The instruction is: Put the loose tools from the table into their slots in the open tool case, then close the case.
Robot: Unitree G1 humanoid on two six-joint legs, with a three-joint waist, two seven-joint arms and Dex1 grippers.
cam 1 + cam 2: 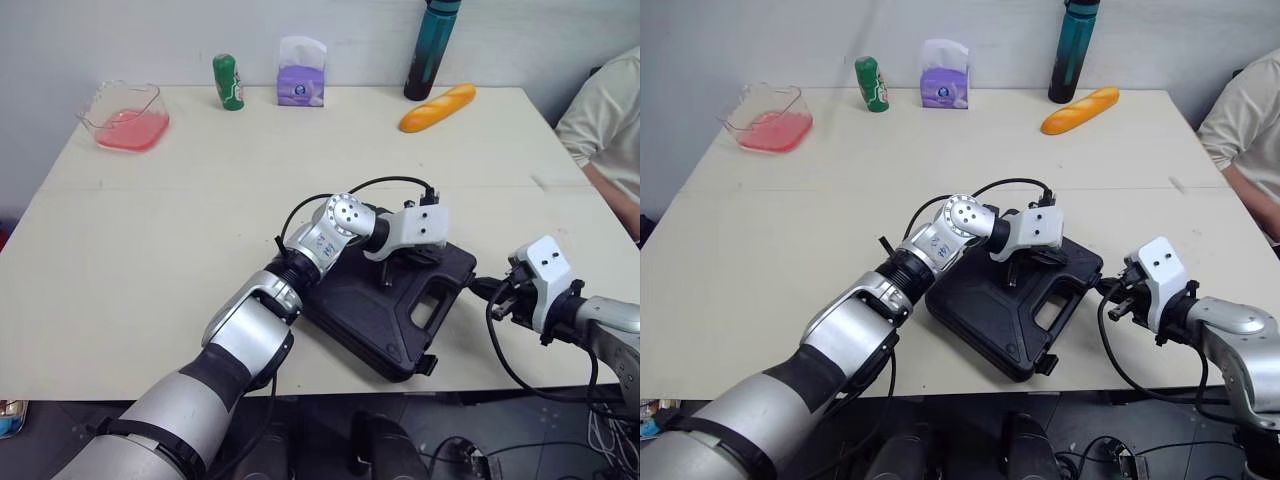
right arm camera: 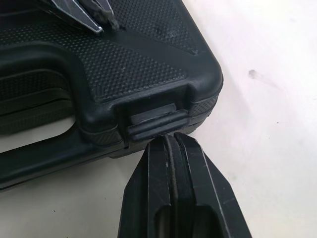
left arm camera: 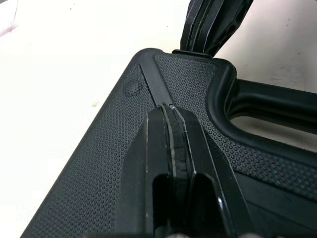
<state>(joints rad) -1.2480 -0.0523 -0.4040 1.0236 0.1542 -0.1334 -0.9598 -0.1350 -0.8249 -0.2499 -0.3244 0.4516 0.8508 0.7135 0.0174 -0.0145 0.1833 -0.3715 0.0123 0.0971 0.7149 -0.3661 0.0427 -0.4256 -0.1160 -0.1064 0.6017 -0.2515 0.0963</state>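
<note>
Tool case (image 1: 385, 310) lies shut, lid down, at the near edge of the table (image 1: 150, 220), handle side toward the right arm. Left end effector (image 3: 171, 111), fingers together, presses its tips on the textured lid; judged to pin the lid so the halves stay mated. Right end effector (image 2: 171, 141), fingers also together, sits just under the corner latch (image 2: 153, 121), placed to push it home. A second latch (image 1: 428, 365) juts from the near corner and looks unsnapped. Count: one case, two latches, two end effectors. Far side of the table: one bottle (image 1: 432, 50), one green can (image 1: 229, 82), one tissue pack (image 1: 300, 75), one bread loaf (image 1: 437, 107), one clear container (image 1: 125, 118).
</note>
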